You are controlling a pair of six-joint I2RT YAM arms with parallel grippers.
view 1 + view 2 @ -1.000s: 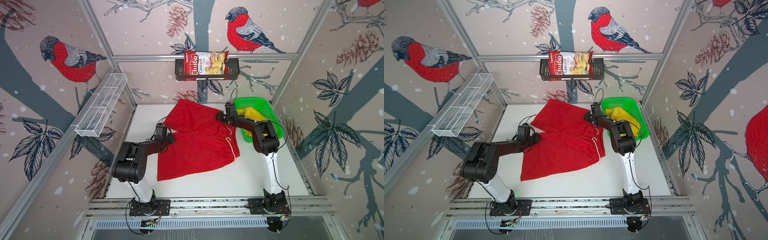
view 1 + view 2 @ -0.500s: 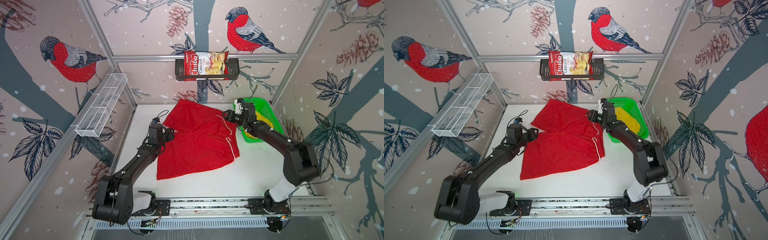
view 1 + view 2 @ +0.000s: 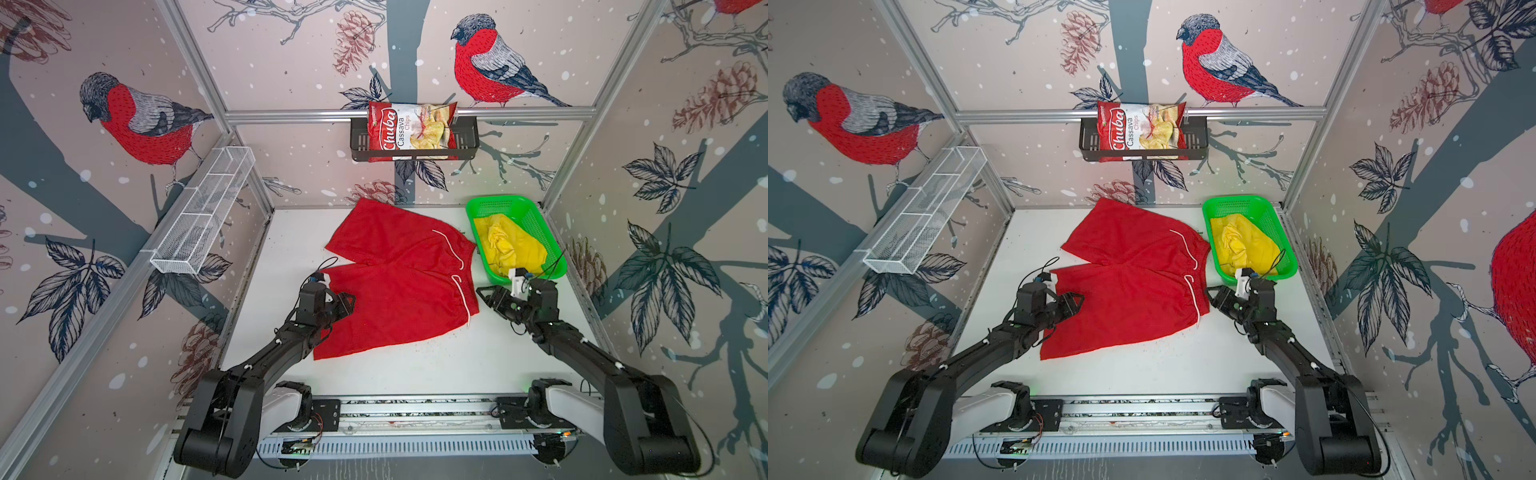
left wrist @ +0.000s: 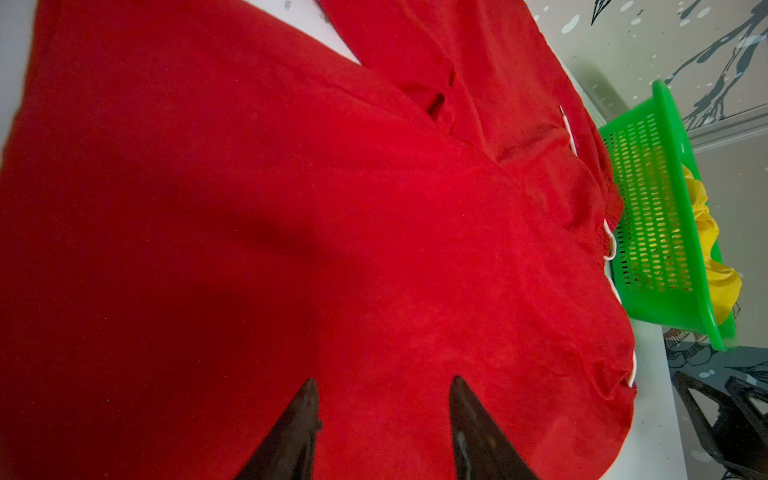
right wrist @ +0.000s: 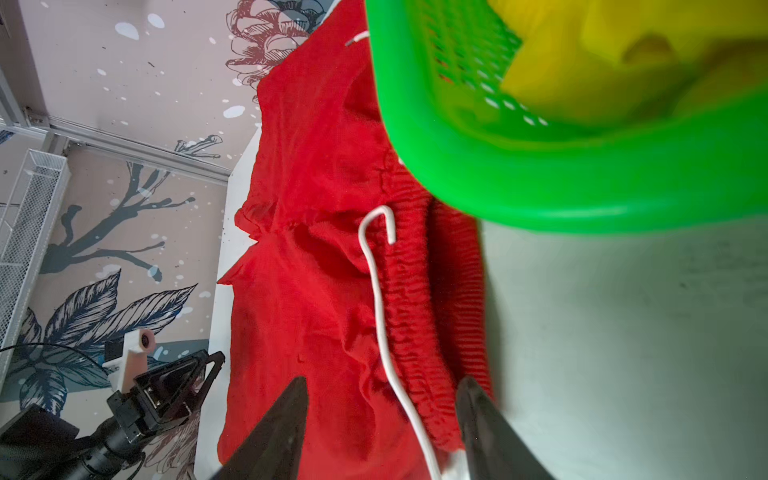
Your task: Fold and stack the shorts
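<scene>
Lying spread flat just beside the basket [image 3: 538, 222], the red shorts [image 3: 399, 291] are seen, drawstring [image 5: 375, 291] loose; the yellow shorts [image 3: 511, 245] are crumpled inside it. The left gripper [image 3: 351, 300] and right gripper [image 3: 484, 293] are held half-open, empty, at the red edges.

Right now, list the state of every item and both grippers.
red shorts: spread flat on the table, unfolded.
yellow shorts: crumpled in the basket.
basket: upright, beside the red shorts.
chips bag: lying in the wall rack.
left gripper: open, above a red leg.
right gripper: open at the red waistband, holding nothing.
</scene>
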